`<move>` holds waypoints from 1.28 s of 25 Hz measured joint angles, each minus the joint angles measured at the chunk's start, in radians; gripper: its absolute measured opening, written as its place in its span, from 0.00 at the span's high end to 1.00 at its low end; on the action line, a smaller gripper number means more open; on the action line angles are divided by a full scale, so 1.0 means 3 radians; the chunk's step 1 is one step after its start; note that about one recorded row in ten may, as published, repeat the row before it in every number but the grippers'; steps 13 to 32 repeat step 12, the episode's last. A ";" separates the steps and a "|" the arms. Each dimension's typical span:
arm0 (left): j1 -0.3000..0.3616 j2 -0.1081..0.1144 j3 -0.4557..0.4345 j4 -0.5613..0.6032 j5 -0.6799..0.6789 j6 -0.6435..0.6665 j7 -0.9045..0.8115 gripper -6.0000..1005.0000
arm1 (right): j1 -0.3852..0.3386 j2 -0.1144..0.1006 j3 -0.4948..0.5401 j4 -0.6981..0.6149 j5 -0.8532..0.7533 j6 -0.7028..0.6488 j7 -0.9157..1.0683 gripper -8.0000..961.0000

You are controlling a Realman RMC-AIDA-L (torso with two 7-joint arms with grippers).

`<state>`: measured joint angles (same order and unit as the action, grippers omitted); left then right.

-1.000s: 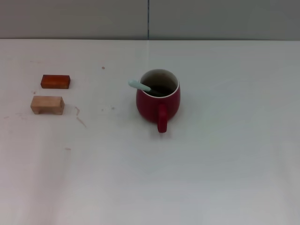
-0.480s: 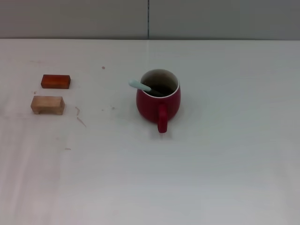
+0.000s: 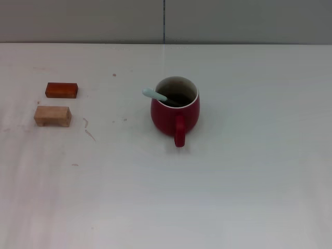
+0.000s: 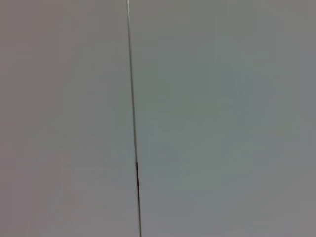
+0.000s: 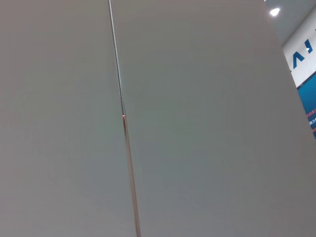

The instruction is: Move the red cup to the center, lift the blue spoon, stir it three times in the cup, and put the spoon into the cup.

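Note:
The red cup [image 3: 175, 111] stands upright near the middle of the white table in the head view, its handle [image 3: 179, 131] pointing toward me. The blue spoon [image 3: 154, 94] rests inside the cup. Its pale blue handle leans over the rim on the cup's left side, and its bowl is hidden in the dark inside. Neither gripper shows in any view. Both wrist views show a grey wall panel with a seam [image 4: 133, 123] [image 5: 124, 123].
A red-brown block [image 3: 61, 90] and a pale wooden block [image 3: 52, 115] lie at the left of the table [image 3: 249, 171]. The grey wall [image 3: 233, 21] runs along the far edge.

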<state>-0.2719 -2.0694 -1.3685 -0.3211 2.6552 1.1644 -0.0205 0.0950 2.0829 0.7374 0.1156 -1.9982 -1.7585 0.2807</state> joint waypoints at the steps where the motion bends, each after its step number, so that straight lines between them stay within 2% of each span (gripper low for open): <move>1: -0.0001 0.0000 0.0000 0.0014 0.0000 0.0001 0.0000 0.17 | 0.0002 0.0001 0.0000 -0.0007 0.0000 -0.0002 0.0000 0.12; 8: 0.0006 0.0000 0.0042 0.0072 0.0009 0.0005 -0.0031 0.17 | -0.0011 0.0007 -0.0026 -0.0013 -0.0001 -0.0009 0.0000 0.12; 12: 0.0035 -0.0003 0.0167 0.0073 0.0010 0.0054 -0.0036 0.17 | -0.0014 0.0007 -0.0035 -0.0013 -0.0002 -0.0017 0.0000 0.12; 32: 0.0035 -0.0003 0.0167 0.0073 0.0010 0.0054 -0.0036 0.17 | -0.0014 0.0007 -0.0035 -0.0013 -0.0002 -0.0017 0.0000 0.12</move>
